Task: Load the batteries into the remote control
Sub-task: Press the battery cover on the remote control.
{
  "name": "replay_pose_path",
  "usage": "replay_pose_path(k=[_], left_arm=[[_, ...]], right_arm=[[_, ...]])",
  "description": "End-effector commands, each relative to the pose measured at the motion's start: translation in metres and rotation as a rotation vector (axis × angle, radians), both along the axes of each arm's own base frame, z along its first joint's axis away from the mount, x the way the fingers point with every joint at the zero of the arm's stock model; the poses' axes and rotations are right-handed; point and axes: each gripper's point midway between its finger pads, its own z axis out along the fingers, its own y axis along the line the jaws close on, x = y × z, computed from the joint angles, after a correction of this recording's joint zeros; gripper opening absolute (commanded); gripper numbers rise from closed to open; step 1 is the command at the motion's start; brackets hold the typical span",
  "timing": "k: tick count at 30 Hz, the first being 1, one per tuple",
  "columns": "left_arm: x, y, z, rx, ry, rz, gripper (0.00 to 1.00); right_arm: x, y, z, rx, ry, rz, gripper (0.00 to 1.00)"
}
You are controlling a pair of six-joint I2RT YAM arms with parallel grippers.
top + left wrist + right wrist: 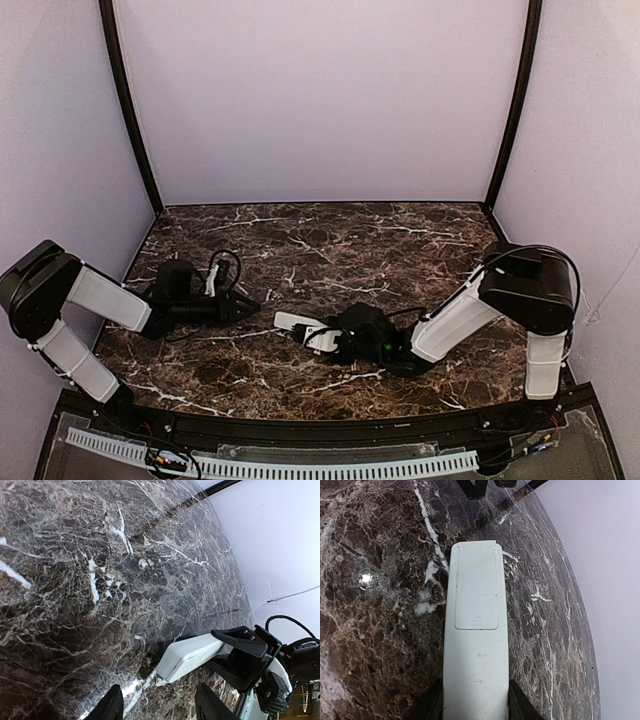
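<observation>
The white remote control [298, 326] lies flat just above the marble, its back facing up. In the right wrist view the remote control [476, 630] shows its battery cover in place. My right gripper [475, 702] is shut on its near end, one finger on each long side. My left gripper [250, 303] sits a short way to the left of the remote's free end and points at it. In the left wrist view that gripper [161, 706] is open with nothing between its fingers, and the remote control [192, 656] lies just ahead of them. The batteries are out of view.
The dark marble table [330, 240] is walled by pale purple panels with black corner posts [128, 110]. A black cable loop [225, 265] rides on the left arm. My right gripper's black jaws [245, 652] show on the remote's far end in the left wrist view.
</observation>
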Motion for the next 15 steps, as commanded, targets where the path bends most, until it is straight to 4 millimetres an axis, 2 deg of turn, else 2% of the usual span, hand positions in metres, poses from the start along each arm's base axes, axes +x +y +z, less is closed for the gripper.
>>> replay_pose_path(k=[1, 5, 10, 15], left_arm=[[0.007, 0.01, 0.009, 0.112, -0.087, 0.028, 0.47], [0.002, -0.003, 0.01, 0.234, -0.112, -0.046, 0.45], [-0.008, -0.016, 0.0, 0.223, -0.053, -0.105, 0.39], [-0.01, -0.015, 0.0, 0.271, -0.048, -0.108, 0.37]], right_arm=[[-0.02, -0.019, -0.038, -0.125, 0.106, 0.034, 0.0], [-0.032, -0.012, -0.041, -0.113, 0.198, 0.069, 0.0], [-0.047, -0.007, -0.041, -0.095, 0.327, 0.094, 0.0], [-0.054, -0.006, -0.046, -0.082, 0.467, 0.083, 0.0]])
